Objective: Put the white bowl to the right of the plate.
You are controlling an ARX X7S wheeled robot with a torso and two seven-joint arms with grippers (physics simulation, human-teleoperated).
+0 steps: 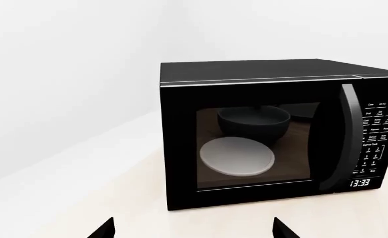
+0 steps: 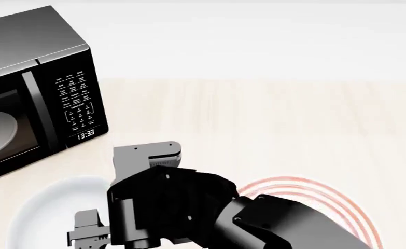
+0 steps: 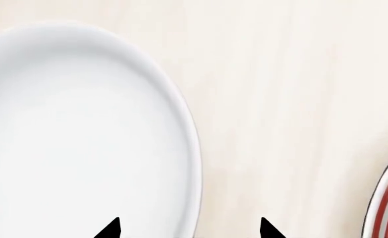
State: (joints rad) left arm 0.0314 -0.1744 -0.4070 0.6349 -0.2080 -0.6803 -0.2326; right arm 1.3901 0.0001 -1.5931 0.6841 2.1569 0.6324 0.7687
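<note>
Table (image 2: 272,109): pale wood-grain surface carrying every item listed. Microwave (image 2: 33,78): black, door closed, standing at the far left in the head view, clock reading 13:33; through its window the left wrist view shows 1 greyish glass disc (image 1: 237,156) and a dark reflection of a bowl shape above it. Right arm (image 2: 210,212): black, reaching across the near edge of the head view from the right, hiding part of the plate and part of the bowl. The plate (image 2: 327,194): flat, white, thin red rings near the rim, lying at the near right and partly covered by the arm. The white bowl (image 2: 40,212): plain, glossy, deep, resting on the table at the near left, so it lies left of the plate, apart from it, with bare table between them. Right gripper (image 3: 189,230): 2 dark fingertips set wide apart, straddling the right rim of the bowl, holding nothing. Left gripper (image 1: 192,230): 2 dark fingertips likewise spread, empty, facing the microwave door.
</note>
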